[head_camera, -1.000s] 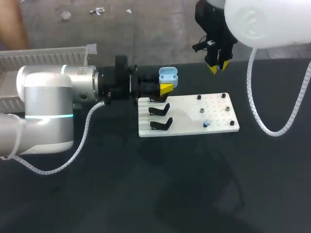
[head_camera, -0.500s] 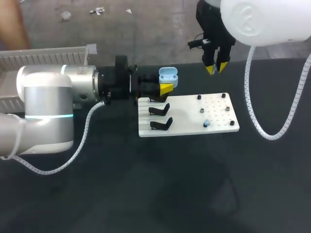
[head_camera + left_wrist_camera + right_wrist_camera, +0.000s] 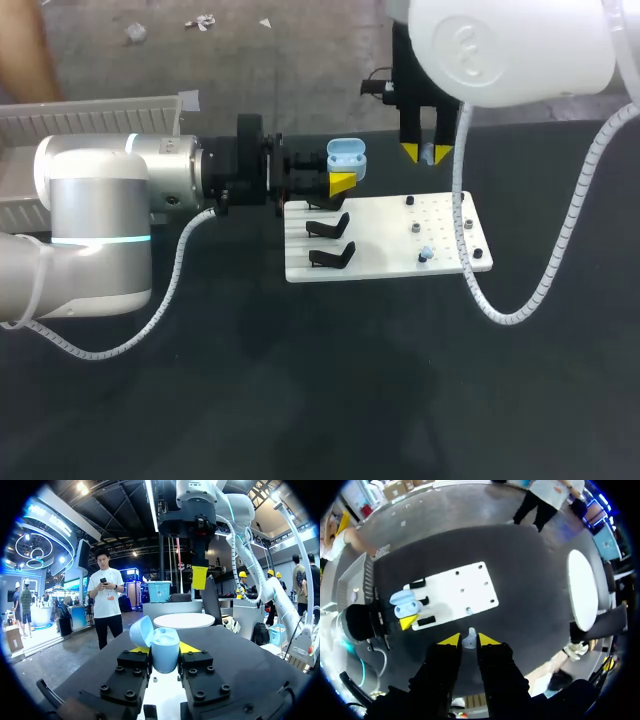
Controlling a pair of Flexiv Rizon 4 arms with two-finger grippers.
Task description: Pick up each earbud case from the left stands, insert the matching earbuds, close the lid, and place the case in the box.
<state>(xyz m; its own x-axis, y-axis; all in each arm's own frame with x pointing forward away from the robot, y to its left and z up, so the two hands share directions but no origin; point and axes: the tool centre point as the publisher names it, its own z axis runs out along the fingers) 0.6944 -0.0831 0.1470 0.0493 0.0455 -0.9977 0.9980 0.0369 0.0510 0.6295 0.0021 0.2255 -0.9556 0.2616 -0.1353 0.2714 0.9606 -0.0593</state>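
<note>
The left gripper (image 3: 165,651) pinches the pale blue case (image 3: 164,644) by its lower body from both sides. It holds the case just off a corner of the white board (image 3: 385,215), with the lid (image 3: 141,630) swung open. The case looks like a light, hard, smooth shell and is likely slippery, so the flat sides below the hinge are the sound hold and leave the lid free. The right gripper (image 3: 469,641) hangs above and beyond the case. Its tips are nearly together on what seems to be a small pale earbud (image 3: 469,636), though it is too small to be sure. Tiny and rounded, it would twist easily.
</note>
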